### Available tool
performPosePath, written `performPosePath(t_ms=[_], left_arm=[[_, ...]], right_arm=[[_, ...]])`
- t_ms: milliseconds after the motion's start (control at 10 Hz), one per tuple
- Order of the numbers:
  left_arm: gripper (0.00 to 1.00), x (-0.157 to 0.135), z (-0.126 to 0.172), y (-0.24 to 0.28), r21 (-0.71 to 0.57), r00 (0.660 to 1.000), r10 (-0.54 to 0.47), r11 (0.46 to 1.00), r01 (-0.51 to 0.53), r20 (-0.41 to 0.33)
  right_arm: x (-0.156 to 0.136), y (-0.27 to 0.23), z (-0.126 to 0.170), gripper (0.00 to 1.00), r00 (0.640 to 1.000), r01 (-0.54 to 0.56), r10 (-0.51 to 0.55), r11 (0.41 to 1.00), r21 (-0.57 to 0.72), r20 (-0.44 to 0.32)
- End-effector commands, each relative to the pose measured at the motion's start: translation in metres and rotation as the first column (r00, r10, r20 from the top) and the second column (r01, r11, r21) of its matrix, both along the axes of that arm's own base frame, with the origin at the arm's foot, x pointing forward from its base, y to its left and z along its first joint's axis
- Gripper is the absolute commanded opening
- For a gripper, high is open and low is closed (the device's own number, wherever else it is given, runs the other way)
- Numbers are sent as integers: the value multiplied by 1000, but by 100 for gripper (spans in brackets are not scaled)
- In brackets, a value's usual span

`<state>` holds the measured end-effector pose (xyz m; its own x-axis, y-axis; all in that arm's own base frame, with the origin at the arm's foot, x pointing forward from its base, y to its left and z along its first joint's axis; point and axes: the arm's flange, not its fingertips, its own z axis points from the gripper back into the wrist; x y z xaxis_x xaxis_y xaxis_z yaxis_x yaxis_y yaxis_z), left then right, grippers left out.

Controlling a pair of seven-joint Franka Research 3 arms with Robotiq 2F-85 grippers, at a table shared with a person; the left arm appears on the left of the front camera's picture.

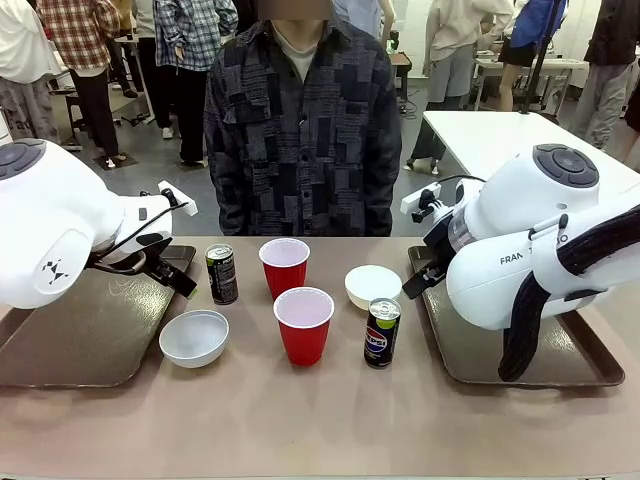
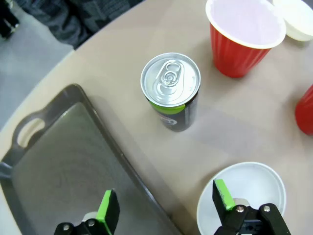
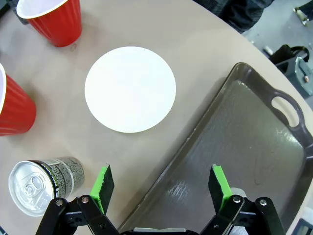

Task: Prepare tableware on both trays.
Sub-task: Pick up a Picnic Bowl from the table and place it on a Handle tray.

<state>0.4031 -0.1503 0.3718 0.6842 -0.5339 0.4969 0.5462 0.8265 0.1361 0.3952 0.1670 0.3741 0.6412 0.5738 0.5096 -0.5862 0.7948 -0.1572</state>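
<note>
Just ahead of the left gripper (image 2: 165,196), whose jaws stand wide apart and hold nothing, the black-green can (image 2: 170,93) stands upright on the table (image 2: 122,29). A white bowl (image 2: 254,183) lies below one finger, and the left tray (image 2: 63,166) lies below the other. The right gripper (image 3: 160,174) is equally wide and empty above the rim of the right tray (image 3: 244,147), with the second bowl (image 3: 130,89) ahead and the Pepsi can (image 3: 41,183) beside one finger. The cans look stiff and smooth, possibly heavy if full, and are best clasped around the body. The bowls seem rigid and perhaps breakable, so pinching the rim should suit them. The two red cups (image 1: 303,325) look light and easily crushed, so they need a gentle hold. Counted: two trays, two bowls, two cups, two cans. All six pieces stand between the trays, none on them.
</note>
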Motion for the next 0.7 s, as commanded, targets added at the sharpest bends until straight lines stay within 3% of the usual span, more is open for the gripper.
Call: performPosePath(t_ms=[0, 300, 500, 600], left_arm=[[100, 0, 0, 0, 0, 1000, 0, 1000, 0, 0], [100, 0, 0, 0, 0, 1000, 0, 1000, 0, 0], [100, -43, 46, 16, 50, 999, -46, 998, 46, 3], [100, -60, 68, 32, 64, 996, -57, 996, 62, -75]], right_arm=[[0, 0, 0, 100, 1000, 0, 0, 1000, 0, 0], [0, 0, 0, 100, 1000, 0, 0, 1000, 0, 0], [-41, -5, 49, 100, 1000, 27, -25, 997, -75, 19], [-63, -16, 78, 100, 997, 77, -77, 991, -109, 5]])
